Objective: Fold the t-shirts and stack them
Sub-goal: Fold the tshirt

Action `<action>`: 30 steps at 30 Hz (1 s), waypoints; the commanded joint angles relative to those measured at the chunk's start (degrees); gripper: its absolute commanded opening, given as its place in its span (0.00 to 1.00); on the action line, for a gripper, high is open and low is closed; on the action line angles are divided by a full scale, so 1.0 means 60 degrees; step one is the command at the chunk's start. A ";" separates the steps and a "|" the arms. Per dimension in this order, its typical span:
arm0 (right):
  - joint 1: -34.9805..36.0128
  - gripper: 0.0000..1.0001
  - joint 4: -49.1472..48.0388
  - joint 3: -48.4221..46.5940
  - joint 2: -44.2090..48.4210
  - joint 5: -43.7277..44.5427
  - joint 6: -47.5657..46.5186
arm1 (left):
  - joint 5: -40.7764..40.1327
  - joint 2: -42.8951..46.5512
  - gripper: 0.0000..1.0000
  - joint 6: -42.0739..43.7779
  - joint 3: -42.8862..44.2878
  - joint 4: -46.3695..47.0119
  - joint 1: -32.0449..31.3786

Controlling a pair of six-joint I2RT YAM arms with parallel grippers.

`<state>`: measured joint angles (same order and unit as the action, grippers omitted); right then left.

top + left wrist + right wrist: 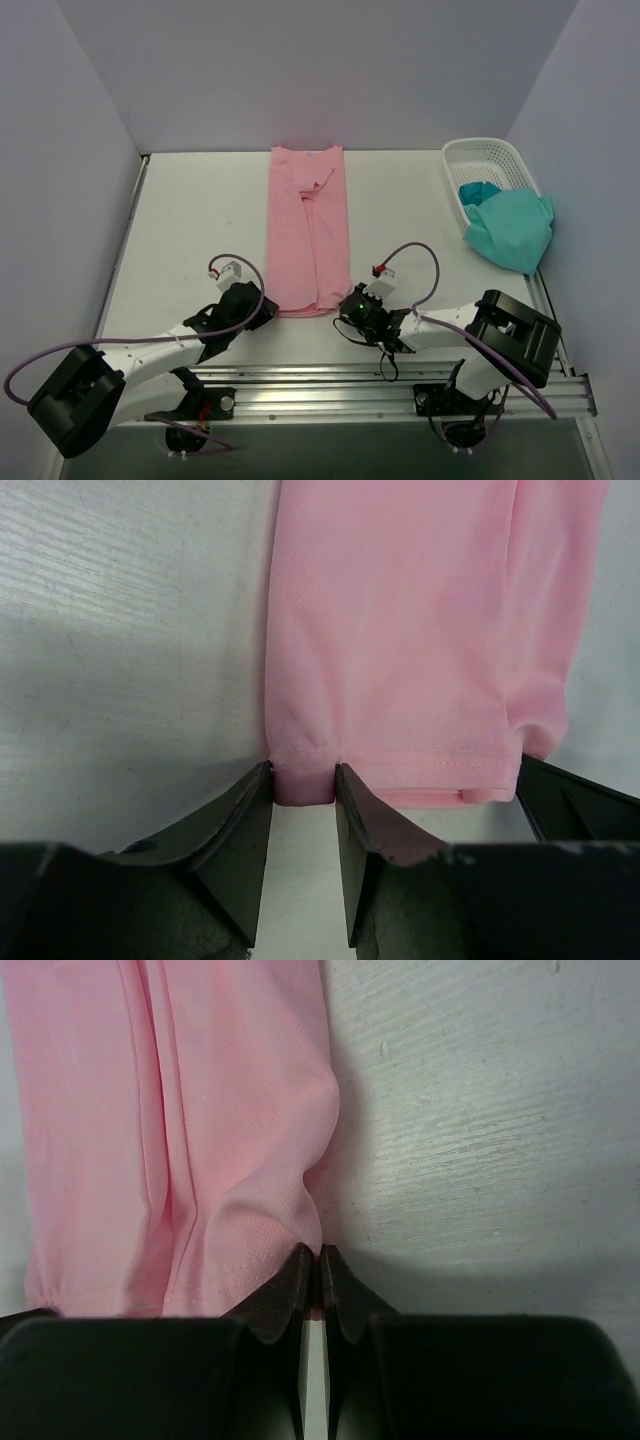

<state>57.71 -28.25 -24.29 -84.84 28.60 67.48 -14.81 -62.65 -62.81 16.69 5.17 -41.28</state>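
I noted left gripper (303, 775) part open over folded light pink cloth t-shirt (400, 630) at its left hem corner; right gripper (312, 1252) fingers pressed together at right corner, hold unclear.

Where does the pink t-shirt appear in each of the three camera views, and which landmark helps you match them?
Top external: the pink t-shirt lies lengthwise in the picture's centre.
Left wrist: it fills the upper right.
Right wrist: it fills the upper left.
Shared landmark: its stitched near hem, the bottom edge of the cloth in every view.
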 commanded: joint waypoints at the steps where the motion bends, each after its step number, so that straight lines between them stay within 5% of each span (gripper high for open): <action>1: -0.0068 0.00 0.1120 0.0226 -0.0055 0.0346 -0.0012 | -0.0067 -0.0046 0.40 0.0052 -0.0100 0.0280 -0.0078; 8: -0.0068 0.00 0.0958 0.0167 -0.0260 0.0243 -0.0041 | 0.0022 -0.0718 0.36 0.0111 -0.0101 0.0896 -0.0196; 9: -0.0068 0.00 0.0958 0.0167 -0.0260 0.0243 -0.0041 | 0.0022 -0.0807 0.28 0.0140 -0.0072 0.1012 -0.0225; 10: -0.0068 0.00 0.0958 0.0167 -0.0245 0.0229 -0.0041 | 0.0022 -0.0909 0.03 0.0155 -0.0042 0.1013 -0.0240; 18: -0.0039 0.00 0.1207 0.0269 -0.0055 0.0243 -0.0041 | 0.0196 -0.1731 0.02 0.0243 0.0309 0.1248 -0.0327; 30: 0.0562 0.00 0.2832 0.0695 0.1336 0.0828 0.0720 | 0.0095 0.1241 0.02 0.0785 0.0603 -0.2281 -0.0767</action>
<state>60.49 -20.84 -21.65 -78.65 30.28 69.93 -13.91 -59.20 -59.77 18.22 -0.89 -45.36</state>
